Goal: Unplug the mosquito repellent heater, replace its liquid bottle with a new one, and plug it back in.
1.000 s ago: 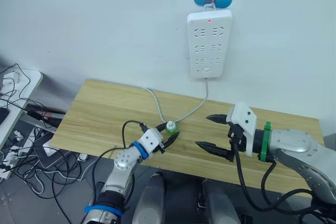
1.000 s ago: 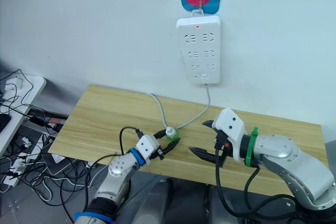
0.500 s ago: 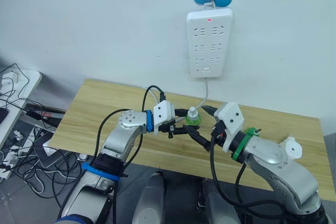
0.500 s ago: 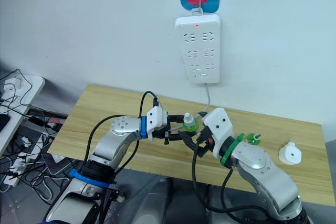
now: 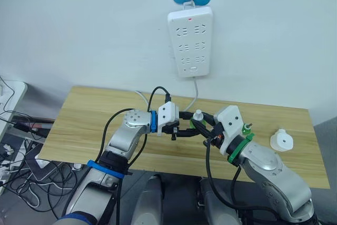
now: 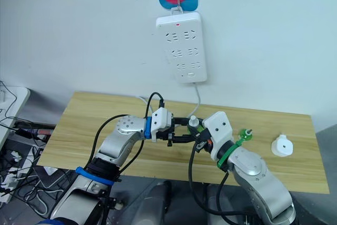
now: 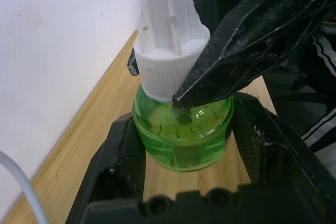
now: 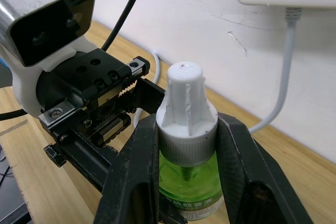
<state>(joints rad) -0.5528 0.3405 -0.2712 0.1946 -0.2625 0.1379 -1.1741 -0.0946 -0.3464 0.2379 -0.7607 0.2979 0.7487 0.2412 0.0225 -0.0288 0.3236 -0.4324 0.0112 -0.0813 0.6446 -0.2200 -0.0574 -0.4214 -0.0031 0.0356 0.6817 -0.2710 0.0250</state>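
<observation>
Green bottle (image 7: pixel 182 129) sits pinched between your left jaws (image 5: pixel 185 126); your right jaws (image 8: pixel 186 174) flank its white cap (image 8: pixel 185 109), seemingly touching. Clamp the cap, keep the body steady, then twist; heater (image 5: pixel 281 140) waits well beyond them on the bench (image 5: pixel 84 119)

green liquid bottles: 2, one with white cap (image 6: pixel 194 123) centre frame, one uncapped (image 6: pixel 244 134) right of centre | white heater (image 6: pixel 281 146): 1, right edge | power strip (image 6: pixel 181 47): 1, upper centre | grippers: 2, left (image 6: pixel 184 131), right (image 8: pixel 185 156) | table (image 6: pixel 79 125): 1
</observation>
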